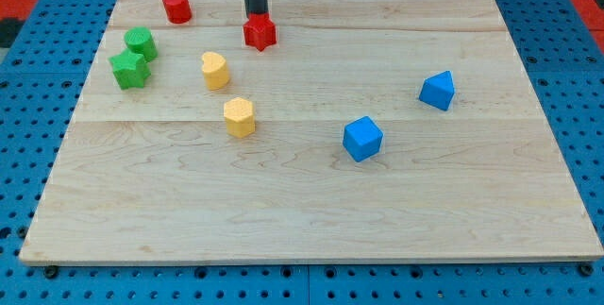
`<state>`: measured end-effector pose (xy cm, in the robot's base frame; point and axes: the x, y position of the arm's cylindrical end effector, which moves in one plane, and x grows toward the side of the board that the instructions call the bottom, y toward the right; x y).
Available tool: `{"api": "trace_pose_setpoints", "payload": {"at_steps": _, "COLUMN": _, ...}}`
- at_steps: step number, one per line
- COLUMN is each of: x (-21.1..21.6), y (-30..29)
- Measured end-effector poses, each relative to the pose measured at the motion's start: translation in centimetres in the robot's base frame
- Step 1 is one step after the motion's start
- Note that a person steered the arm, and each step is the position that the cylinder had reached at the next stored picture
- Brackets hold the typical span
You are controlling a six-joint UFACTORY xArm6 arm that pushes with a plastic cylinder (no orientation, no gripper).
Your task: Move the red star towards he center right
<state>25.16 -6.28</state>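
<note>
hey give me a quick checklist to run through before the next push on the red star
1. My tip at the red star: ok, just above it toward the view's top.
2. Tip on the star's left side for a rightward push: not ok.
3. Path toward centre right free of blocks: not ok.
4. Blue blocks clear of the path: not ok, the triangle sits at the centre right.
5. Red cylinder out of the way: ok.
6. Tip touching the star: cannot tell.
</note>
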Motion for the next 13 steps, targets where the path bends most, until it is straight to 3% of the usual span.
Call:
{"api": "trace_pose_setpoints", "payload": {"at_steps": 1, "x": -1.1, "y": -3.7}}
{"api": "trace_pose_setpoints", "payload": {"at_steps": 2, "x": 1.9, "y": -2.0}}
{"api": "trace_pose_setpoints", "payload": {"at_steps": 4, "x": 3.2, "y": 8.4}}
{"api": "trace_pose_setpoints", "payload": {"at_steps": 5, "x": 0.1, "y": 4.2}}
{"api": "trace_pose_setpoints", "payload": {"at_steps": 8, "x": 7.0, "y": 4.6}}
{"api": "trace_pose_setpoints", "payload": {"at_steps": 9, "x": 8.1, "y": 10.5}}
{"api": "trace_pose_setpoints", "payload": {"at_steps": 10, "x": 7.8, "y": 17.0}}
{"api": "trace_pose_setpoints", "payload": {"at_steps": 12, "x": 7.7, "y": 18.6}}
{"api": "trace_pose_setpoints", "payload": {"at_steps": 13, "x": 4.3, "y": 17.8}}
